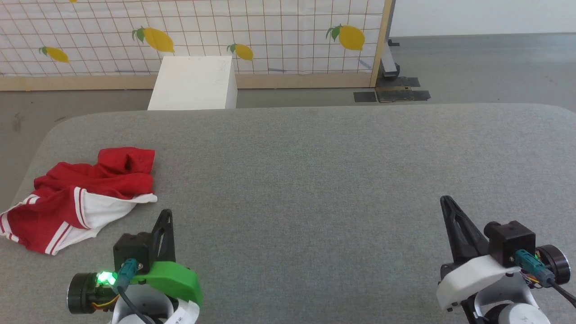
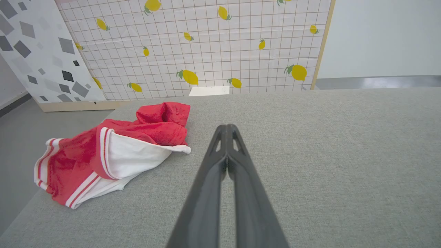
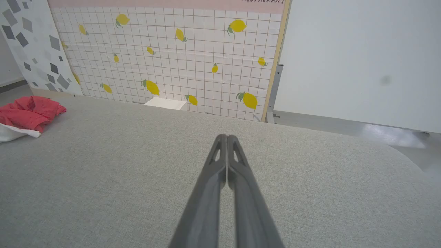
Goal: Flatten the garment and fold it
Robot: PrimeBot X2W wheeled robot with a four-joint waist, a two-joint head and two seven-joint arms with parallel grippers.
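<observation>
Closed and empty, the fingers of the left gripper and right gripper hover over the grey worktop. Left wrist view shows the whole garment, crumpled red with white sleeve and striped trim, at the worktop's left edge; right wrist view catches its corner.

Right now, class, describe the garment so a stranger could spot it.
Start at the grey table. Near its left edge, beside the left tool, lies the garment: a crumpled red heap with white, stripe-trimmed parts, unlike the plain white box beyond.
</observation>
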